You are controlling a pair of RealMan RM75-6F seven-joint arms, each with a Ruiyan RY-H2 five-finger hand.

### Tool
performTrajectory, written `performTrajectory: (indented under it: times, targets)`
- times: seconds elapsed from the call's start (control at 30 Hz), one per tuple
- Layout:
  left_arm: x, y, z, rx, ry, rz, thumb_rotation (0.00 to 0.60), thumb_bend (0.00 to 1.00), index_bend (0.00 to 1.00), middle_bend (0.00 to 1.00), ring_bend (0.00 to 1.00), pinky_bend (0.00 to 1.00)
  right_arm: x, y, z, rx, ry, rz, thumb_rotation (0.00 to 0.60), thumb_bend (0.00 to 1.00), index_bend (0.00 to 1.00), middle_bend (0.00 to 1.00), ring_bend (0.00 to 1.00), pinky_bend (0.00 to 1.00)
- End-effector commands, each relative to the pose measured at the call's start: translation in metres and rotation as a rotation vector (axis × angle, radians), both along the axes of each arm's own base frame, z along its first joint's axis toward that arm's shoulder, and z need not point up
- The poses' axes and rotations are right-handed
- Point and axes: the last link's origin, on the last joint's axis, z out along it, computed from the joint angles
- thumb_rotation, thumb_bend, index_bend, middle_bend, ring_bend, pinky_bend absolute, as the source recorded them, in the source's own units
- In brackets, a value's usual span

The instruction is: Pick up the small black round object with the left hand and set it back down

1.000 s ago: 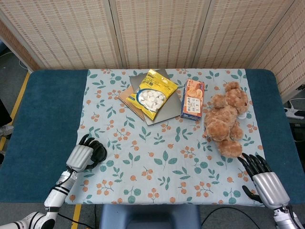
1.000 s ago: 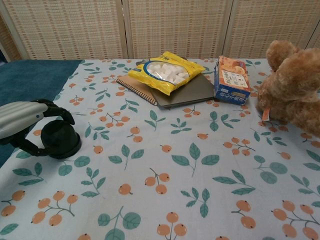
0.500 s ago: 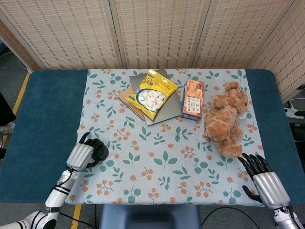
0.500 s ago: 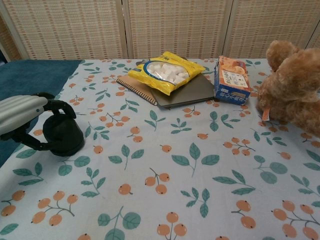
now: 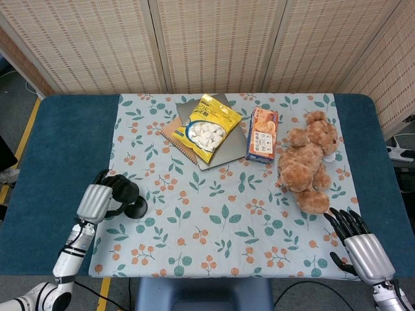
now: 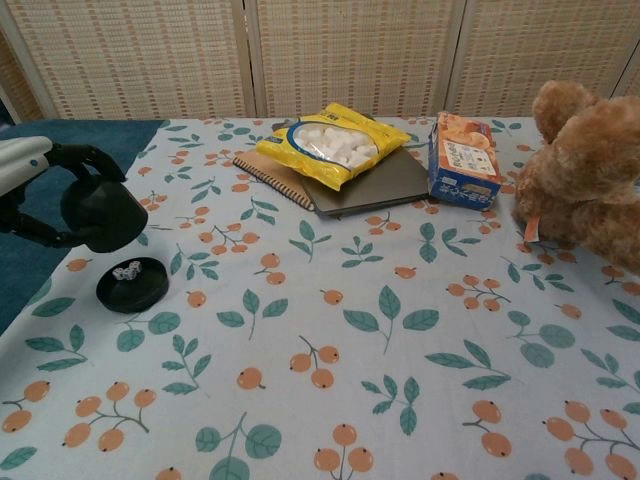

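My left hand (image 5: 96, 201) grips a small black round cup (image 5: 122, 192) and holds it lifted above the floral cloth, near the cloth's left edge. In the chest view the cup (image 6: 100, 213) hangs in the fingers of the left hand (image 6: 30, 175), just above and left of a flat black disc (image 6: 133, 284). The disc lies on the cloth with small white dice on it, and shows in the head view as the black disc (image 5: 137, 208). My right hand (image 5: 360, 247) lies at the front right corner, fingers spread and empty.
At the back middle, a yellow snack bag (image 5: 209, 127) lies on a notebook and a grey folder (image 5: 224, 152). An orange box (image 5: 262, 134) sits beside them and a brown teddy bear (image 5: 308, 162) is at the right. Blue table (image 5: 61, 142) shows left and right of the cloth.
My left hand has lifted the black cup up and to the left off the cloth. A black disc with dice, hidden under the cup before, now shows. The right hand has not moved.
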Motion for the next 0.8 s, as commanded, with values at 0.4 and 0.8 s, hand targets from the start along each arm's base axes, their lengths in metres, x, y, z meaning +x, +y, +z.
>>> performTrajectory:
  times: [0.4,0.8]
  targets:
    - [-0.053,0.004,-0.001,-0.072,0.162,0.125,0.600,0.54,0.38,0.36,0.23,0.09,0.001,0.003,0.000,0.001,0.003,0.007,0.600,0.22,0.00,0.00,0.00,0.00]
    - [-0.054,0.002,0.002,-0.083,0.193,0.142,0.600,0.36,0.00,0.00,0.00,0.03,0.003,0.006,0.001,0.009,-0.008,0.019,0.600,0.22,0.00,0.00,0.00,0.00]
